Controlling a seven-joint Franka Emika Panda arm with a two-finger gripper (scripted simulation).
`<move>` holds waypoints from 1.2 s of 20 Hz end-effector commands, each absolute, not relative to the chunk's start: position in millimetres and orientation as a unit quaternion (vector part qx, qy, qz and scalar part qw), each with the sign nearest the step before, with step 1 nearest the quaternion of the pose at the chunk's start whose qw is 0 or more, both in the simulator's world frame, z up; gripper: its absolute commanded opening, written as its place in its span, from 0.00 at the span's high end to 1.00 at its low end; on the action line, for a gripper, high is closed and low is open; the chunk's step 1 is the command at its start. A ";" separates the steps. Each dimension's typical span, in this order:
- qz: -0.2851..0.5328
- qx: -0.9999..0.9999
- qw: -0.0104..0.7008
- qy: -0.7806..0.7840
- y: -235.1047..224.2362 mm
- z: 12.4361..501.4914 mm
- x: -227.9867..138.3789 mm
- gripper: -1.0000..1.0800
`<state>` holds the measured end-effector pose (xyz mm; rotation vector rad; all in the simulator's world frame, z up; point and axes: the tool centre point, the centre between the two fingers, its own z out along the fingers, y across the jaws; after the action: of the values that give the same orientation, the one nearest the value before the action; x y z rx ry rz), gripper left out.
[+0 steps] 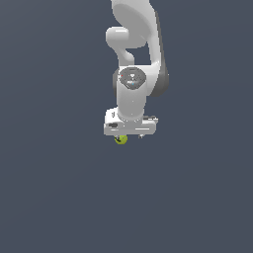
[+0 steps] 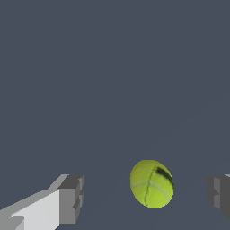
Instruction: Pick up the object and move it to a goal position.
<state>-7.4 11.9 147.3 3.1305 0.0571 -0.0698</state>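
Note:
The object is a small yellow-green tennis ball [image 2: 151,183] with a pale seam and a dark mark. In the wrist view it lies between the two grey fingertips [image 2: 72,198], nearer to the far one, with a gap on each side. My gripper [image 2: 146,195] is open but not yet around it and touches nothing. In the exterior view the ball [image 1: 120,139] peeks out just under the white gripper body, whose fingertips just show, and the gripper's centre is off to the right of it.
A plain dark grey-blue floor [image 1: 59,188] fills both views. The white arm [image 1: 136,54] rises from the gripper toward the top of the exterior view.

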 end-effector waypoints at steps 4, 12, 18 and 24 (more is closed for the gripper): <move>-0.020 1.000 0.006 0.011 5.5 149.0 -6.3 0.04; -0.011 1.000 0.010 -0.024 -26.0 159.4 -0.3 0.04; -0.010 1.000 0.009 -0.014 -25.2 153.0 -5.4 0.04; -0.008 1.000 0.007 0.013 -26.7 135.7 -20.9 0.04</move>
<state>-16.1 -26.2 140.8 3.1267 0.0171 -0.0267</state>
